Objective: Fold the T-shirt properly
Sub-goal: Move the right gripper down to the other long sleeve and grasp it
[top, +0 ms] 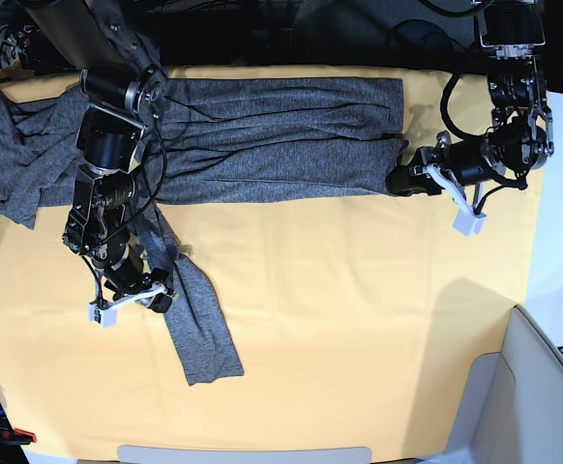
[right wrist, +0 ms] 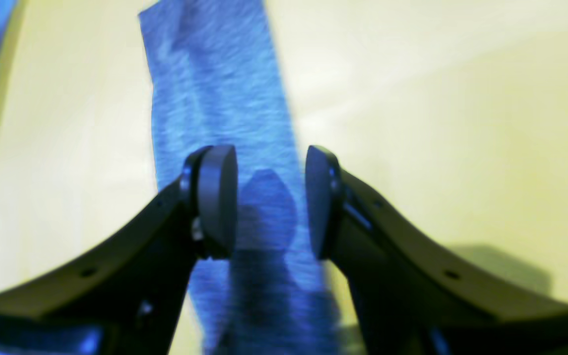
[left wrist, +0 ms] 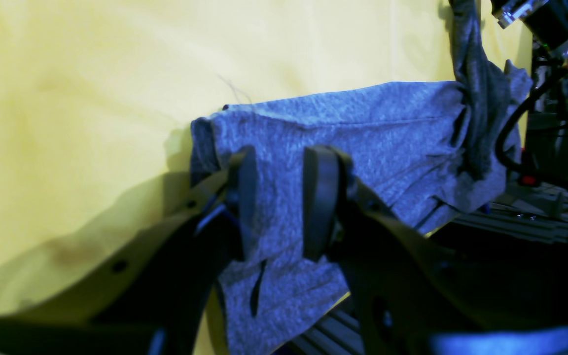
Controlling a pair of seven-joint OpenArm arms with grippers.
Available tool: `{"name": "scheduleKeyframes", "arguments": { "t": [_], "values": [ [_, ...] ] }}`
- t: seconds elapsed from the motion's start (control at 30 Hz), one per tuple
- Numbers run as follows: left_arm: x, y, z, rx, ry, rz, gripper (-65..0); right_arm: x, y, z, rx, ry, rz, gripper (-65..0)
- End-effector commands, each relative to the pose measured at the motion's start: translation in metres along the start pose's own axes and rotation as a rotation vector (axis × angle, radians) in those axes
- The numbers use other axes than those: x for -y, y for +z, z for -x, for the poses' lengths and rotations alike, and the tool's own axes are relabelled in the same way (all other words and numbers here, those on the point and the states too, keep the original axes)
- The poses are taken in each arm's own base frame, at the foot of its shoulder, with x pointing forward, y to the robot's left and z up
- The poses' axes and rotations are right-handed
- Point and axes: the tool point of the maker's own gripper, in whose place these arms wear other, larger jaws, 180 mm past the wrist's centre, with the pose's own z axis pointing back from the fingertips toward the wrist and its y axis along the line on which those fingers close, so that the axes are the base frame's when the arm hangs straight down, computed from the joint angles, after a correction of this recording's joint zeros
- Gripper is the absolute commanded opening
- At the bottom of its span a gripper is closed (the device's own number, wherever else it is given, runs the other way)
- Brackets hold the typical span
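The charcoal-grey T-shirt (top: pixel 281 135) lies spread across the far part of the yellow table cloth (top: pixel 359 319). One long sleeve (top: pixel 199 333) runs down toward the front left. My right gripper (top: pixel 159 296) is open, low over that sleeve (right wrist: pixel 215 88), with its fingers at one edge of the fabric strip, one over it and the other just past that edge; it shows in the right wrist view (right wrist: pixel 270 202). My left gripper (top: pixel 396 181) is at the shirt's right edge. In the left wrist view (left wrist: pixel 281 197) its fingers stand apart, with the shirt's bunched edge (left wrist: pixel 363 128) between and behind them.
The cloth's right edge (top: pixel 533 193) is close to my left arm. A pale bin or panel (top: pixel 543 387) stands at the front right corner. Cables and metal framing (left wrist: pixel 535 217) sit just beyond the shirt's hanging edge. Bare yellow cloth (top: pixel 378 290) fills the middle and front.
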Motion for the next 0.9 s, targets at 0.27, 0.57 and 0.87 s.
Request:
{"name": "scheduleKeyframes", "arguments": {
  "t": [0.27, 0.57, 0.87],
  "values": [
    [0.006, 0.005, -0.011, 0.027, -0.023, 0.015, -48.7, 0.003, 0.0, -0.016, 0.049, -0.037, 0.002, -43.4],
    [0.006, 0.005, -0.011, 0.025, -0.023, 0.015, -48.7, 0.006, -0.009, 0.003, -0.011, -0.081, 0.021, -43.4],
    [0.006, 0.005, -0.011, 0.025, -0.023, 0.015, -48.7, -0.011, -0.015, 0.013, -0.057, -0.002, -0.001, -43.8]
  ]
}}
